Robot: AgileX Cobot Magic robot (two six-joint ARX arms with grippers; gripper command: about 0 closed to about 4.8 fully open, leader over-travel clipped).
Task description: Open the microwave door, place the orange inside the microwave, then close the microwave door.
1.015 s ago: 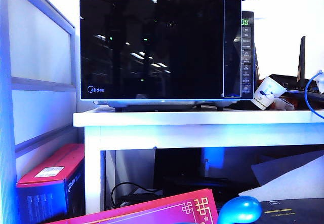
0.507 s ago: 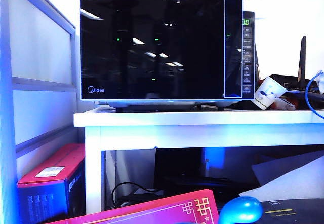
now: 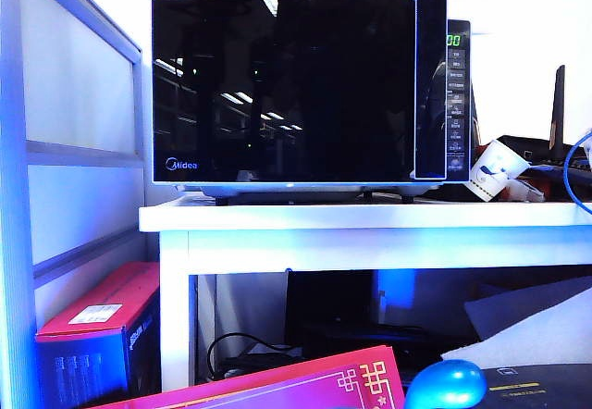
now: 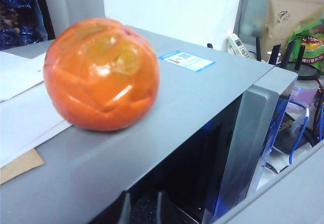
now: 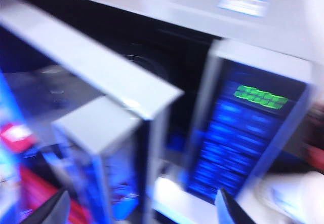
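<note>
Left gripper (image 4: 142, 209): only two dark finger tips show, set apart with nothing between them, so jaws open. It sits above the front top edge of the microwave (image 3: 305, 85), over the gap where the microwave door (image 3: 287, 85) has swung out from the body. In the exterior view a dark bit of that arm shows above the top's left half.

The orange (image 4: 101, 74) rests on the microwave's grey top, free, well apart from the left finger tips and back from the front edge. White paper (image 4: 20, 112) lies just beside it, running under its near side; a brown cardboard scrap (image 4: 17, 165) is at the paper's edge. A blue-bordered sticker (image 4: 186, 61) is further back on the top. Bare grey top between orange and front edge.

Right gripper (image 5: 142, 209): two dark finger tips, wide apart, empty, so open. Wrist frame is heavily blurred. It hangs out in front of the microwave, facing the door's free edge and the button panel (image 5: 238, 143) with its green display (image 5: 260, 96). Door stands partly open; dark cavity is visible behind it.

Exterior view: microwave on the white desk (image 3: 370, 233), its front near the desk's front edge. A paper cup (image 3: 495, 170) lies tipped at the microwave's right, cables near it.
</note>
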